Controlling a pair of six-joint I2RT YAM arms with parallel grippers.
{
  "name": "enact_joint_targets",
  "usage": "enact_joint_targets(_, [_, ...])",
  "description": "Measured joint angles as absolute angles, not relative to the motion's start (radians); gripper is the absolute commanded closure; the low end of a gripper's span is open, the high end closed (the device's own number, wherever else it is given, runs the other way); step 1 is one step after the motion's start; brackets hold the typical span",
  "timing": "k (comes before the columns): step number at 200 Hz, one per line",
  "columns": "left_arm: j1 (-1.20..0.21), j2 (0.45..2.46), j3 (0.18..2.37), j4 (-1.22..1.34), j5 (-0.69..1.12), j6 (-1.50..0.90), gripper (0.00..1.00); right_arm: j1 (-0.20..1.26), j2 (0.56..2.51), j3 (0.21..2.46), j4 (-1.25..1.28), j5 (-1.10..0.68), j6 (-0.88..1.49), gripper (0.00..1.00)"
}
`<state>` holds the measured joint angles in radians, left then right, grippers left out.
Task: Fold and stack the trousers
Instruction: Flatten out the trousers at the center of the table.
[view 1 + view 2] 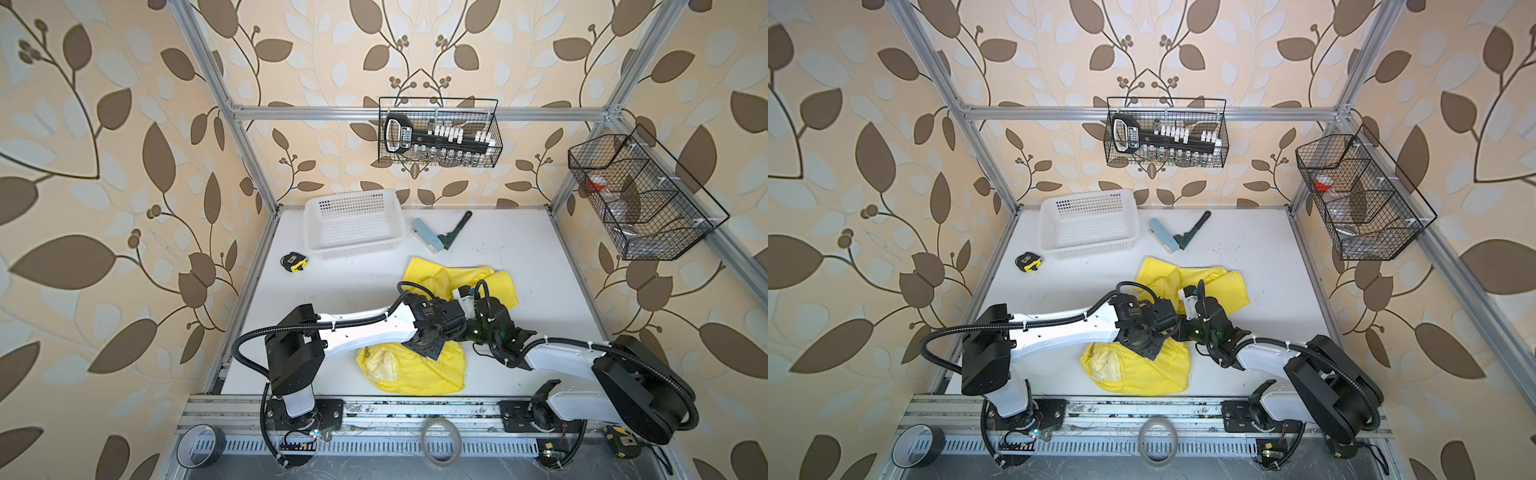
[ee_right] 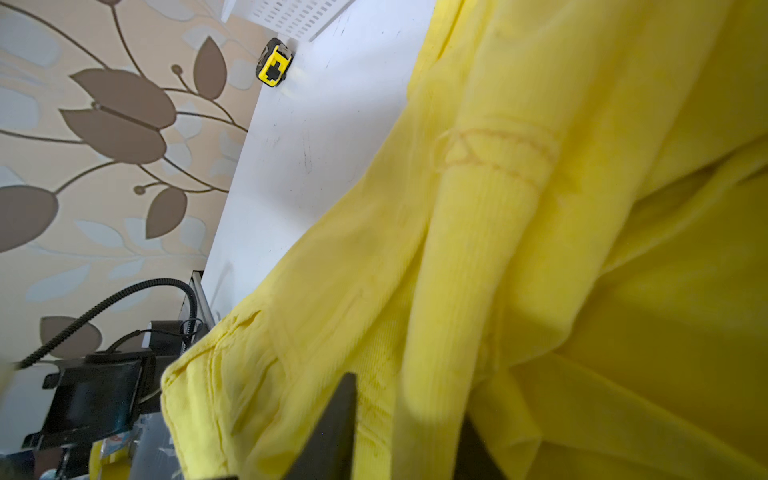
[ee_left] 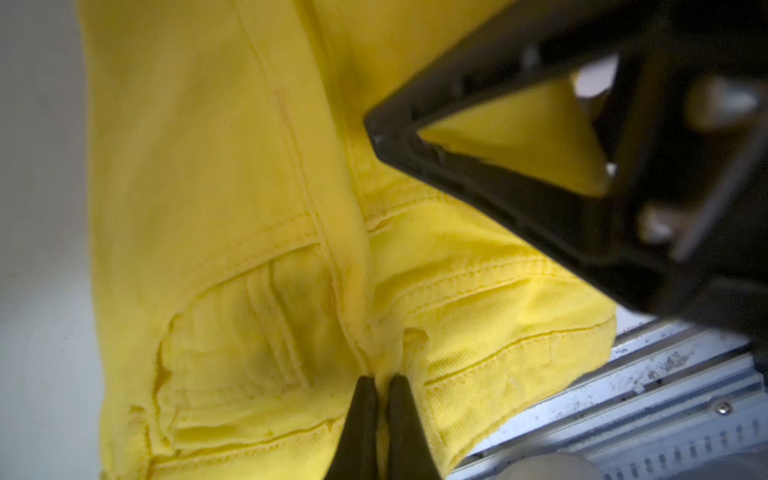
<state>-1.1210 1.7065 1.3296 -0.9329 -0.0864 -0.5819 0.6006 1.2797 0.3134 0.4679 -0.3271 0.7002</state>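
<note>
In both top views the trousers [image 1: 415, 376] lie crumpled in the middle of the white table [image 1: 332, 299]. One end is close to the front rail [image 1: 374, 409]. The other end reaches back toward the basket [image 1: 349, 195], which is full of little holes. Both arms meet over the cloth. Smooth, bare table lies open on both sides. A tape measure [image 1: 294, 262] sits near the left edge.

The left wrist view shows thick yellow cloth with stitched seams and a pocket. The left gripper [image 3: 376, 415] is closed, pinching a thin fold at a seam.

In the right wrist view soft, ribbed folds fill most of the picture. The right gripper [image 2: 407, 401] has its fingers apart with a rolled fold between them. I cannot tell if it squeezes.
</note>
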Motion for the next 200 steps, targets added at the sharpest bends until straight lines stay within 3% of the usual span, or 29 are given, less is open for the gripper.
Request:
enact_joint_targets(45, [-0.970, 1.569, 1.398, -1.056, -0.123, -0.417, 1.00, 0.420, 0.991, 0.385, 0.205, -0.326, 0.592, 0.37])
enact_joint_targets(76, [-0.844, 1.493, 1.466, -1.135, -0.179, -0.286, 1.00, 0.215, 0.927, 0.515, 0.009, -0.303, 0.449, 0.29])
enact_joint_targets(137, [-0.684, 1.481, 1.601, -1.182, -0.319, -0.051, 1.00, 0.028, 1.126, 0.624, -0.189, -0.159, 0.253, 0.19])
enact_joint_targets(200, [-0.542, 1.462, 1.612, -1.116, -0.384, 0.090, 1.00, 0.128, 1.448, 0.828, -0.192, -0.016, 0.075, 0.12])
